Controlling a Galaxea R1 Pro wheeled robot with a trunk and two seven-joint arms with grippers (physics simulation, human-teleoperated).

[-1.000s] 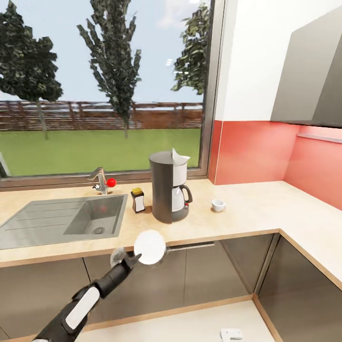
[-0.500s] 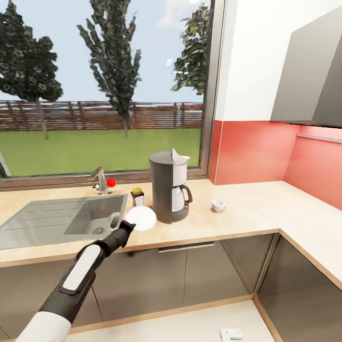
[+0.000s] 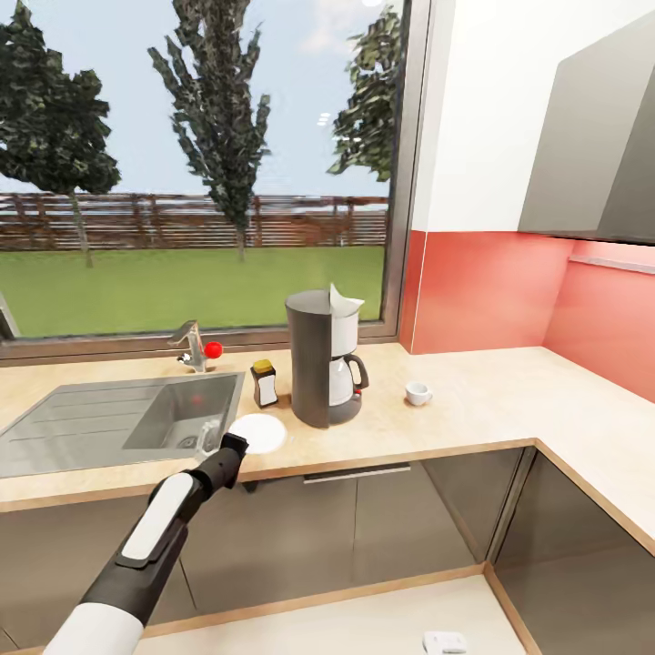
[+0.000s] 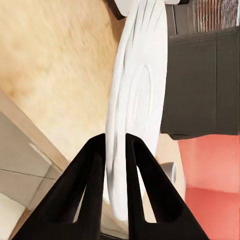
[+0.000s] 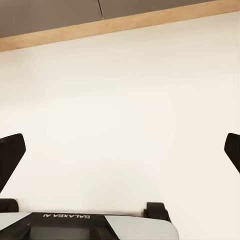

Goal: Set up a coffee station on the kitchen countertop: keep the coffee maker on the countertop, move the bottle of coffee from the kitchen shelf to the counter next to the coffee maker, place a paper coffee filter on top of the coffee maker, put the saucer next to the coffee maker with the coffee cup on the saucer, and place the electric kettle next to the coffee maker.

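Left tool (image 3: 238, 440) clenched on the rim of the saucer (image 3: 256, 433); left wrist view shows its 2 black fingers (image 4: 94, 172) pinching the white plate edge-on. In the head view the saucer sits low over the counter (image 3: 473, 400), just in front of the bottle of coffee (image 3: 265, 383) and near the sink's (image 3: 109, 420) right front corner; contact with the wood cannot be told. Coffee maker (image 3: 324, 358) upright on the counter right of the bottle, carafe in its bay. Paper coffee filter (image 3: 345, 305) rests on top of the machine, a white point sticking up. Coffee cup (image 3: 418, 393) stands alone on the counter to the right of the coffee maker, well apart from the saucer. Faucet (image 3: 190, 345) with a red knob behind the sink, under the window. Right tool (image 5: 120, 150) spread wide, released, its 2 dark fingertips (image 5: 11, 155) at the far edges of the right wrist view, over pale floor (image 5: 125, 100) beside the cabinet base. Small white object lies on the floor (image 3: 444, 642) in the head view.
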